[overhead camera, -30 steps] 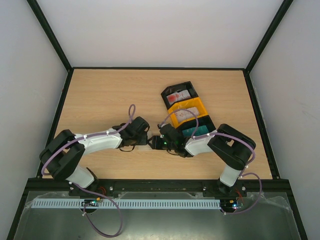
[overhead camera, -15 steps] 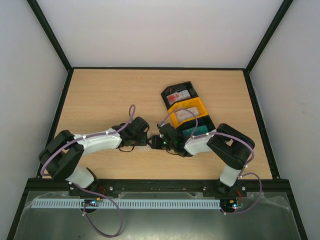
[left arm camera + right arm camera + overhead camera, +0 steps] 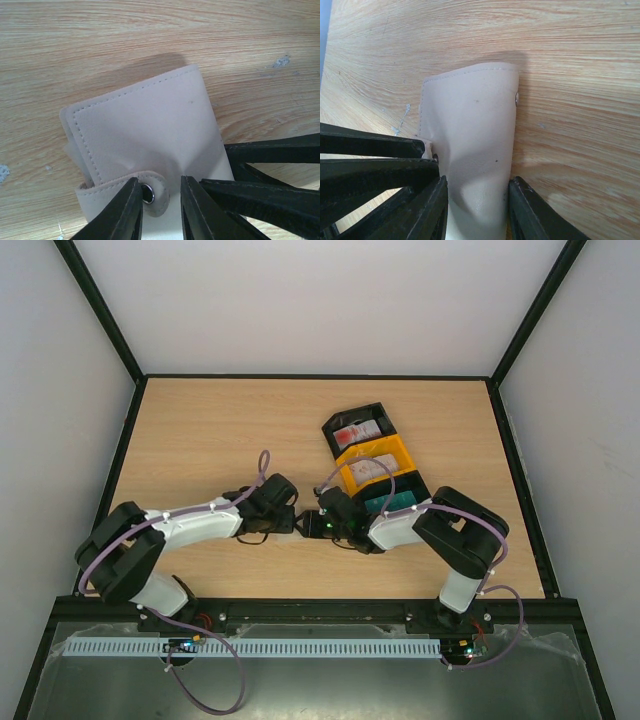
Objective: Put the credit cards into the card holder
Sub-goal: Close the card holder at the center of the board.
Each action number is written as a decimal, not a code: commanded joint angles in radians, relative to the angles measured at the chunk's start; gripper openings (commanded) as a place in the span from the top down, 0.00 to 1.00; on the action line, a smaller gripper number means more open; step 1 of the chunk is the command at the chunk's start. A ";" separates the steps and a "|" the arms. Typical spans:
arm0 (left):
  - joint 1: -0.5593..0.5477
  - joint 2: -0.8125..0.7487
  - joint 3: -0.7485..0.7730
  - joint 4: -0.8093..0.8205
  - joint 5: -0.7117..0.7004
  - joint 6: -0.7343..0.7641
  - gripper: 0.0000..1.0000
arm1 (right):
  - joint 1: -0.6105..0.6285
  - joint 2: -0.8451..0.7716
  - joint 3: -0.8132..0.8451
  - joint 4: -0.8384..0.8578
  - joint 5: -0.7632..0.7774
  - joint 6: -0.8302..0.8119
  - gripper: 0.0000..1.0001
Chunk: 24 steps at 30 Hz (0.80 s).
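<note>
**Top view.** A pale wood-grain worktop (image 3: 200, 430) sits inside white walls and a black frame. A slanted row of black and orange bins (image 3: 404, 456) stands right of centre. The credit cards (image 3: 357, 434) lie inside these bins, one colour to each: white with red print, pale, and teal. The left pincer (image 3: 296, 524) and right pincer (image 3: 312, 525) meet nose to nose at mid-worktop, and the card holder is hidden between them in this view.

**Left wrist view.** The card holder (image 3: 150, 125) is matte beige with a stitched border. It ends in a rounded snap tab (image 3: 148, 193) carrying a metal stud. The left pincer (image 3: 159, 195) has its fingers a narrow gap apart astride that tab. Whether they pinch it cannot be told.

**Right wrist view.** The card holder (image 3: 470, 115) runs between the fingers of the right pincer (image 3: 477, 200). Both fingers touch its long edges, so the pincer is clamped across its width.

**Handling (judged).** The holder looks light, soft and floppy, and it dents near the tab. It is best held across the folded body, since the tab alone would let it swing. The cards look thin, stiff and slick. Lying flat, they are best taken by an edge.
</note>
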 commanded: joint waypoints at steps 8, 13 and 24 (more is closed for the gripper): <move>-0.002 -0.068 0.009 -0.046 -0.065 -0.024 0.72 | 0.004 0.066 -0.035 -0.163 0.011 0.006 0.66; 0.001 -0.069 0.008 -0.061 -0.119 -0.041 0.77 | 0.004 0.069 -0.036 -0.163 0.011 0.007 0.65; 0.000 -0.001 0.001 -0.012 -0.071 -0.039 0.86 | 0.004 0.074 -0.038 -0.160 0.012 0.008 0.65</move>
